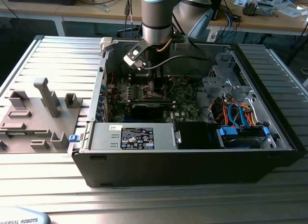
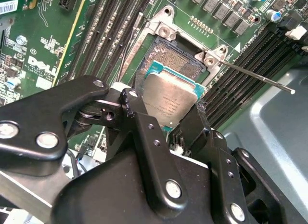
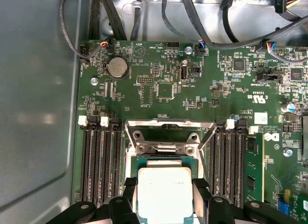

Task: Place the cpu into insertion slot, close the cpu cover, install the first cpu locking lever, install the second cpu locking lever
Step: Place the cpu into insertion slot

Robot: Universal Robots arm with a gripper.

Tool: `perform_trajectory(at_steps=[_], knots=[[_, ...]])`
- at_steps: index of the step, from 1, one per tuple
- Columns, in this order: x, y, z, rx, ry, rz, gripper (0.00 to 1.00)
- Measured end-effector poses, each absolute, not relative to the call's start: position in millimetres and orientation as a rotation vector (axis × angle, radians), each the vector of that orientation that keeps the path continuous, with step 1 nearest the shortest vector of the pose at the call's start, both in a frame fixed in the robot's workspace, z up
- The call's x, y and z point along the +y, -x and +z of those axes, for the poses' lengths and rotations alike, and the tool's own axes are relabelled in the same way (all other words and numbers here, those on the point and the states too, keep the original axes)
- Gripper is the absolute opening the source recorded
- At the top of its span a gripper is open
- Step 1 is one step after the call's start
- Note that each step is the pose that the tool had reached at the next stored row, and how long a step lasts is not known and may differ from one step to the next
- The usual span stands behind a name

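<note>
The cpu, a small square chip with a dull silver top, sits between my gripper's black fingers, which are shut on two opposite edges. It hangs just over the insertion slot, whose dark pin field still shows beyond the chip. The cpu cover stands swung open at the slot's far side. A thin locking lever sticks out sideways, unlatched. In the exterior view the gripper reaches down into the open computer case over the green motherboard.
Long black memory slots flank the socket on both sides. Case walls, a power supply, a drive cage and coloured cables surround the board. A grey fixture plate lies at the exterior view's left.
</note>
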State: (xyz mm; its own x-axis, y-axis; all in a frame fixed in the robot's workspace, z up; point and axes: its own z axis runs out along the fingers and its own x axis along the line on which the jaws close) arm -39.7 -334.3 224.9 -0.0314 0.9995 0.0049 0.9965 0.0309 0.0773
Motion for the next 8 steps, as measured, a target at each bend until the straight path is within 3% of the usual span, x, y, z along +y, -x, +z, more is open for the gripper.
perform_trajectory(at_steps=[8], knots=[[-334.0,41.9,222.0,2.219,-2.15,0.091,0.54]])
